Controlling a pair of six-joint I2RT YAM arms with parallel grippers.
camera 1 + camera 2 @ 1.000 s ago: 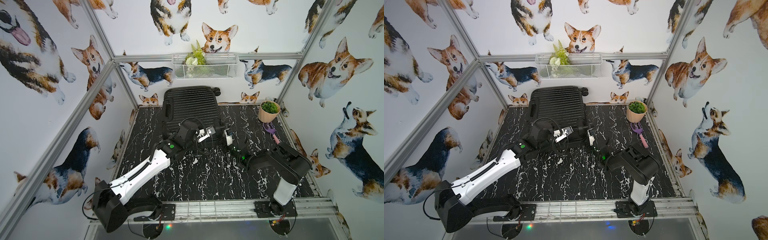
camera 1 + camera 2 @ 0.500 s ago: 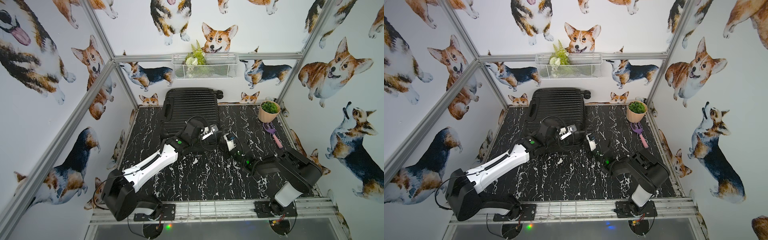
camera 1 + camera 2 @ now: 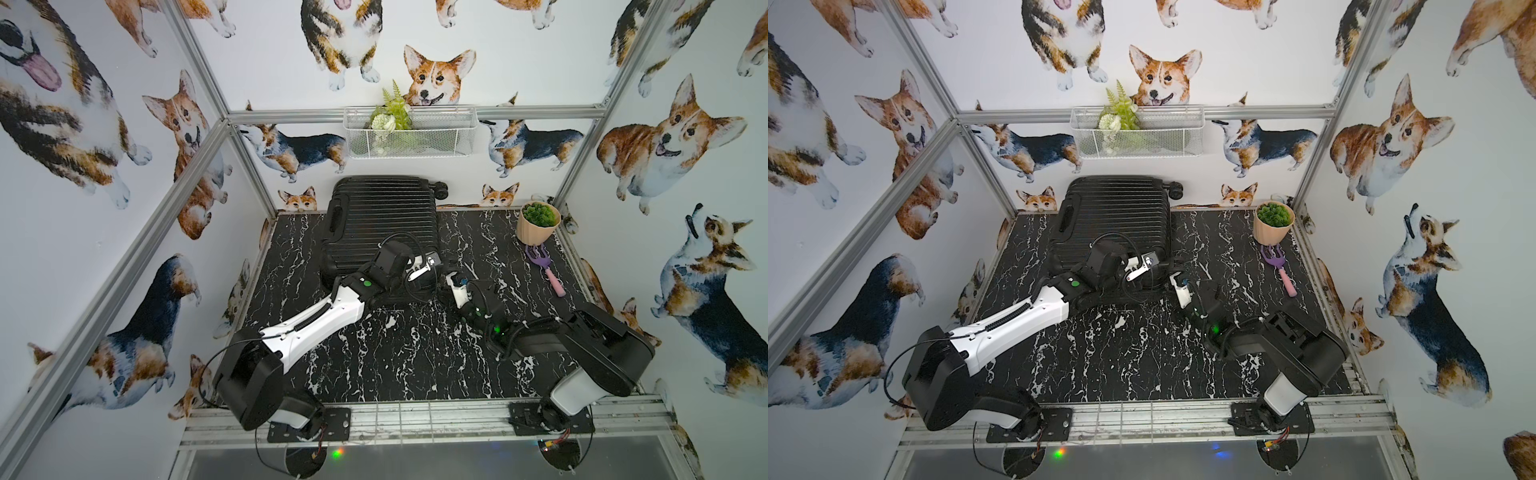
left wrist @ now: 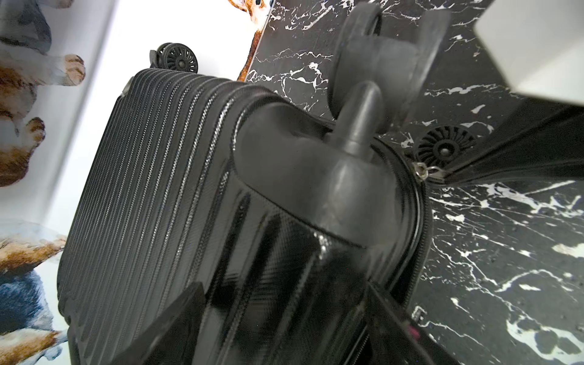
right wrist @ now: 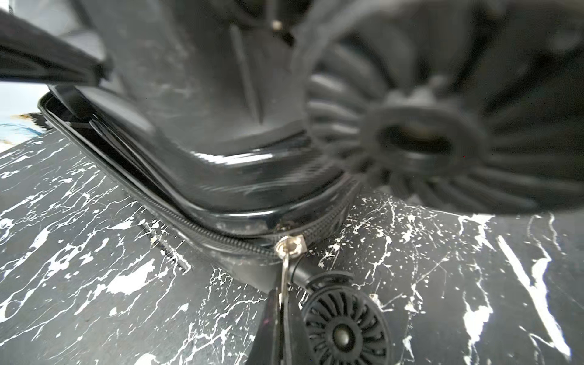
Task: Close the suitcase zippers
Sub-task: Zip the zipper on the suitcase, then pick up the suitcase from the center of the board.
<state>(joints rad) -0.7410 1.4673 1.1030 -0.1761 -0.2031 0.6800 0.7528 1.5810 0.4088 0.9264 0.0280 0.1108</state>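
Note:
The black ribbed suitcase point(image 3: 382, 216) point(image 3: 1113, 212) lies flat at the back of the table, its halves together. My right gripper point(image 5: 280, 303) point(image 3: 442, 277) is shut on the metal pull point(image 5: 285, 275) of the zippers' slider point(image 5: 292, 247) at the near right corner, beside a wheel point(image 5: 343, 335). To one side of the slider the zipper track point(image 5: 189, 232) lies open. My left gripper point(image 4: 284, 300) point(image 3: 415, 276) stands open over that same corner, with its fingers point(image 4: 177, 322) either side of the shell. The slider point(image 4: 422, 169) also shows in the left wrist view.
A potted plant point(image 3: 537, 222) stands at the back right, with a purple and pink hand fork point(image 3: 546, 270) lying in front of it. A white wire basket point(image 3: 409, 133) hangs on the back wall above the suitcase. Metal frame posts bound the marble table point(image 3: 395, 357).
My left arm has reached further right, bringing its gripper over the suitcase's near right corner. The right arm's elbow has swung out to the right while its gripper stays shut at the corner.

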